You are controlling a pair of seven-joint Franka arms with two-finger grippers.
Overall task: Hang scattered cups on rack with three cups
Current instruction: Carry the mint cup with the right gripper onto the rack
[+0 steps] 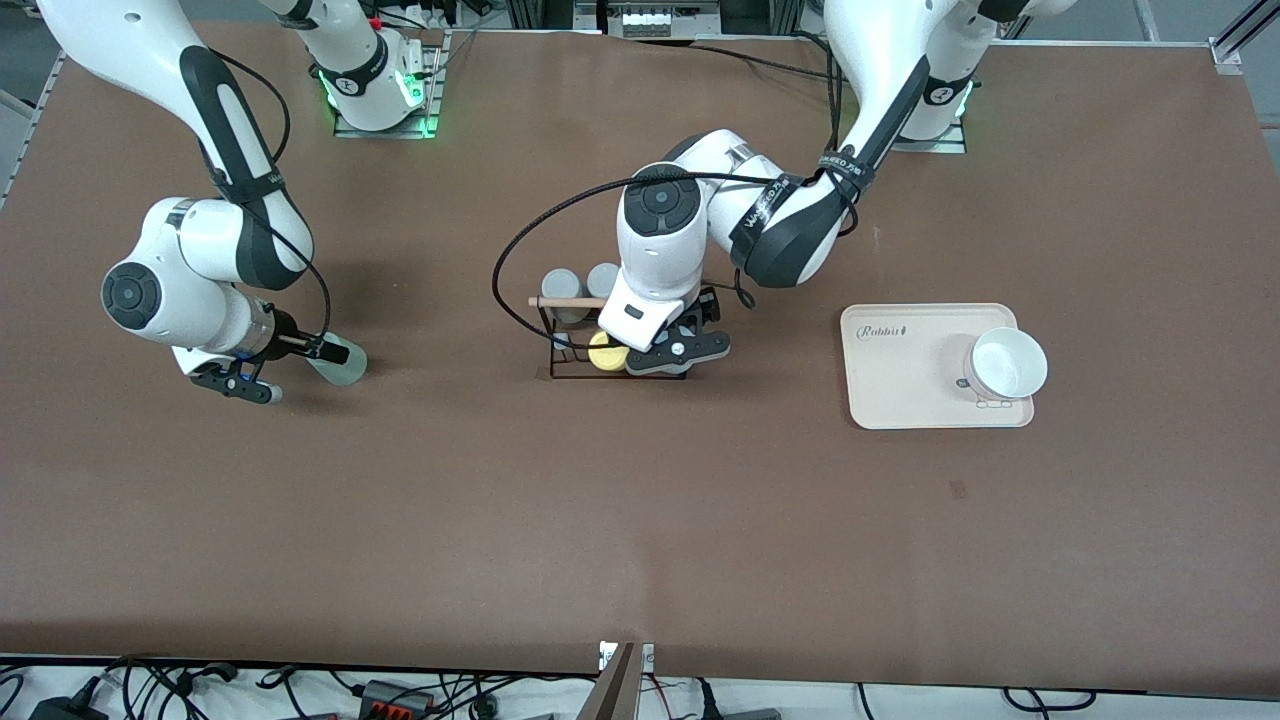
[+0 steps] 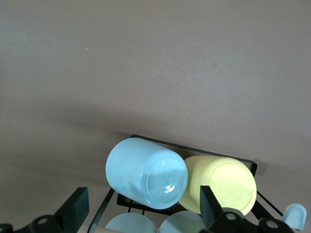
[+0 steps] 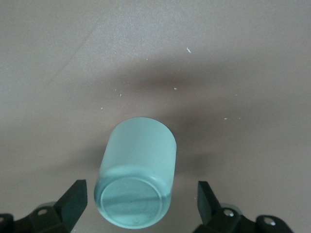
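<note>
- Our left end effector [image 2: 141, 213] stands wide; the blue cup [image 2: 146, 173] sits between its fingers on the rack [image 2: 194, 149].
- Our right end effector [image 3: 141, 206] gapes around the mint cup [image 3: 136, 179], standing upside down on the counter [image 1: 640, 520].
- Light, smooth, likely slippery: we would pinch the mid-wall.

Blue cup [image 2: 146, 173] racked; mint cup [image 3: 136, 174] apparently upside down

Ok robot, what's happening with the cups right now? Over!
Left gripper open over the rack, light blue cup on it beside the yellow cup. Right gripper open around the mint cup. Nothing in the way.
</note>
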